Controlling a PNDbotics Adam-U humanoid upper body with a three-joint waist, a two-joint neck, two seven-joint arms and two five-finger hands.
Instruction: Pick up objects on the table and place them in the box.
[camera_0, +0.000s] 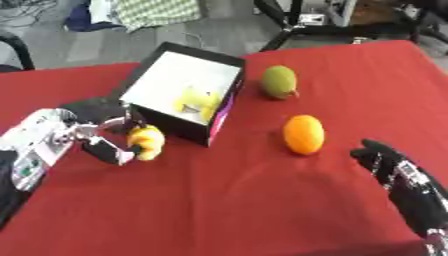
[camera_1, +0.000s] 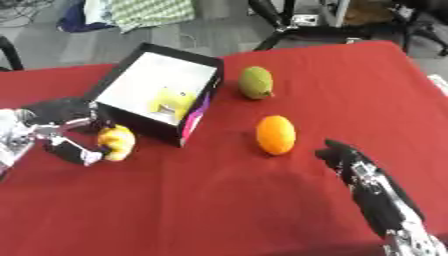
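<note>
A black box (camera_0: 226, 101) with a white inside lies on the red table, and a yellow object (camera_0: 198, 101) rests in it. My left hand (camera_0: 103, 141) is at the box's near left corner with its fingers curled round a yellow fruit (camera_0: 147, 142), which is outside the box, just in front of its wall. A green fruit (camera_0: 280, 81) lies to the right of the box. An orange fruit (camera_0: 304, 134) sits nearer to me. My right hand (camera_0: 390, 167) rests open at the lower right, close to the orange fruit but apart from it.
The red cloth (camera_0: 227, 200) covers the whole table. Beyond the far edge are a grey floor, black stands (camera_0: 289, 22) and a checked cloth (camera_0: 157, 12).
</note>
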